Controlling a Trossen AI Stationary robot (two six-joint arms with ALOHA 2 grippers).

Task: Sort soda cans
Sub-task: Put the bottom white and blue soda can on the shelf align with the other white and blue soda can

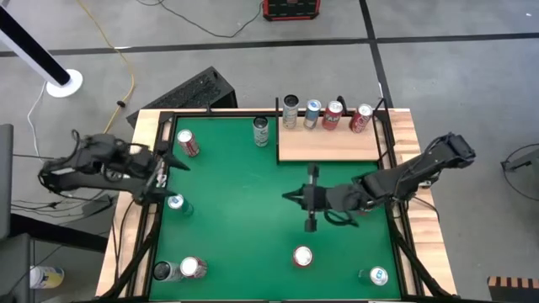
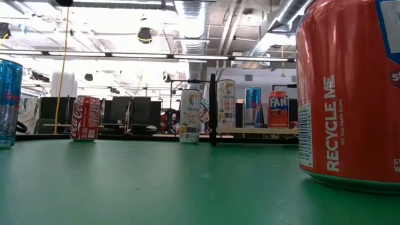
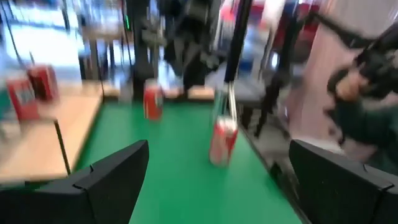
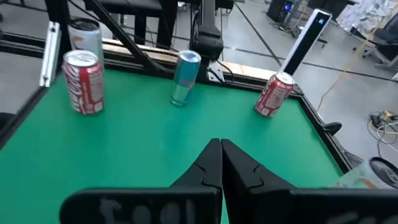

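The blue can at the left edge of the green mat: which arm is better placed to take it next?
Probably the left. Its open claw sits at the left edge, close beside the blue can. The right claw is shut and empty at mid-mat, with open mat between it and that can.

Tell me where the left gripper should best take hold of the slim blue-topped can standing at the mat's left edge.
Grip the slim blue-topped metal can around its mid-body, coming in level from the left edge, where the open left gripper already sits. It stands upright with no other can beside it, so its round wall probably suits fingers closing across it.
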